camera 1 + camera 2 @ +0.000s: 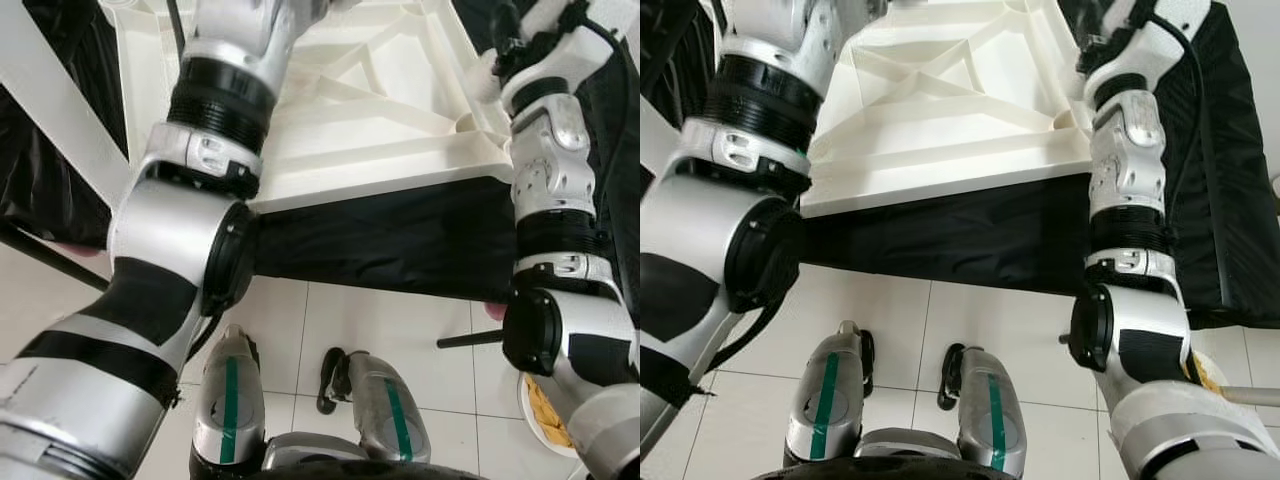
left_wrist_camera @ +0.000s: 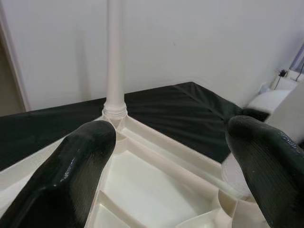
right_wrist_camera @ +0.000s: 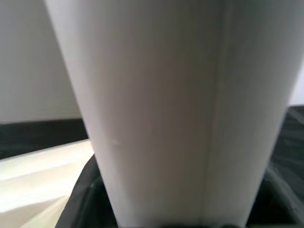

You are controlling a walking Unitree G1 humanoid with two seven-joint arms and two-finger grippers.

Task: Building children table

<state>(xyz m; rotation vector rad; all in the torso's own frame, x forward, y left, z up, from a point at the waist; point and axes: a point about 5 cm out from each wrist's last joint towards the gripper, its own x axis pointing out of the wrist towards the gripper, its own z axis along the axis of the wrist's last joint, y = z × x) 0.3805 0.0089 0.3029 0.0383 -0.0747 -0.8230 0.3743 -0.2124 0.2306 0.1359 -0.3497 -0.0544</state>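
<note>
I see the white plastic table top [image 1: 950, 110] lying upside down on a black cloth [image 1: 970, 240], its smooth underside crossed by raised ribs, and one long round white leg [image 2: 113, 57] stands straight up from a far corner socket. My left gripper [image 2: 171, 156] hangs over the ribbed underside with its two shiny black fingers [image 2: 71, 175] wide apart, holding nothing. My right gripper is clamped around another smooth white leg [image 3: 180, 109], a thick round tube that runs up and down, near the right corner of the table top.
</note>
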